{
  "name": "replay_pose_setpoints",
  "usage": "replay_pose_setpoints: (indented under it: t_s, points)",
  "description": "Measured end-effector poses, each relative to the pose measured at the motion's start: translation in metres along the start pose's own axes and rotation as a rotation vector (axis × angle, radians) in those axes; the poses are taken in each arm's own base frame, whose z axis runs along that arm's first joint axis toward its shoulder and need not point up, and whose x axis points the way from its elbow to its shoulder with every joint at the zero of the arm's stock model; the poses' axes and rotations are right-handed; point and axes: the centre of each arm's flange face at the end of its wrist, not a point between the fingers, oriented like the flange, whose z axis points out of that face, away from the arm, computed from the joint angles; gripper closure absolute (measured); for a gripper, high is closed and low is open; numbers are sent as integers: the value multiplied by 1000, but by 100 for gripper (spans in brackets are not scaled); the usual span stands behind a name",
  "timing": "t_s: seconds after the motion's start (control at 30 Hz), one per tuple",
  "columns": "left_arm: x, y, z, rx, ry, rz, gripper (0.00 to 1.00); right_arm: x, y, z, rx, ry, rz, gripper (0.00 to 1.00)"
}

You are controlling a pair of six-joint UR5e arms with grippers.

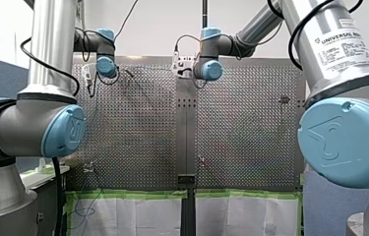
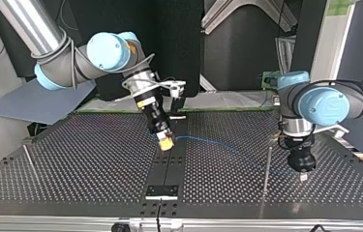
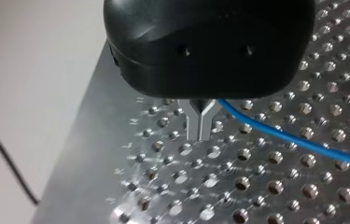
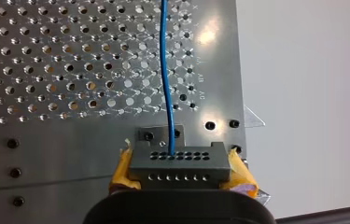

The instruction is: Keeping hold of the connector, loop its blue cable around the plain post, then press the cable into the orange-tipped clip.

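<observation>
My right gripper is shut on the grey connector, a block with rows of holes held between yellow pads just above the table's centre strip. The blue cable leaves the connector and runs ahead over the perforated plate. In the top view the cable trails toward the view's right, past the plain post, to my left gripper. My left gripper has its metal fingers shut, tips low over the plate. The cable passes behind them; whether it is pinched is hidden.
A second thin post leans at the top view's left. A small black bracket sits on the centre strip near the table's edge. The table's side edge lies close beside my left gripper.
</observation>
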Motion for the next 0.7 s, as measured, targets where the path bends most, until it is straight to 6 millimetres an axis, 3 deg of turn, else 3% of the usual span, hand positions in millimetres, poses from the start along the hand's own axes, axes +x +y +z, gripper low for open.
replay_pose_setpoints:
  t_s: [0.2, 0.7]
  points:
    - [10, 2, 10, 9, 22, 3, 100, -11, 1, 8, 3, -5, 1, 100]
    - [11, 6, 16, 45, 14, -28, 100, -34, 0, 31, 7, -75, 7, 100]
